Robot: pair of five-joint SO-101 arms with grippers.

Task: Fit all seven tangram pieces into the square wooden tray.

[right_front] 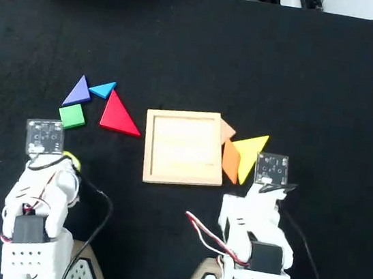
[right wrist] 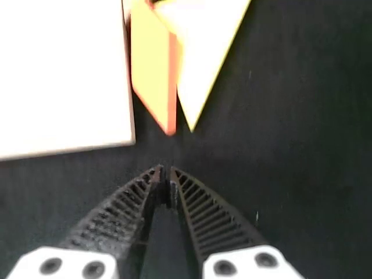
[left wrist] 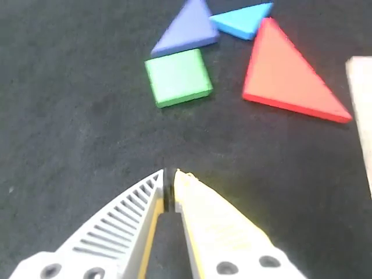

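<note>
Lying near tray, red triangle, green square

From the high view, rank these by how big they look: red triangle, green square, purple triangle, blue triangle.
1. red triangle, clearly largest
2. green square and purple triangle, which look too alike to rank
3. blue triangle, smallest

All four lie close together on the table, so nearness to the camera barely affects the order.
</note>
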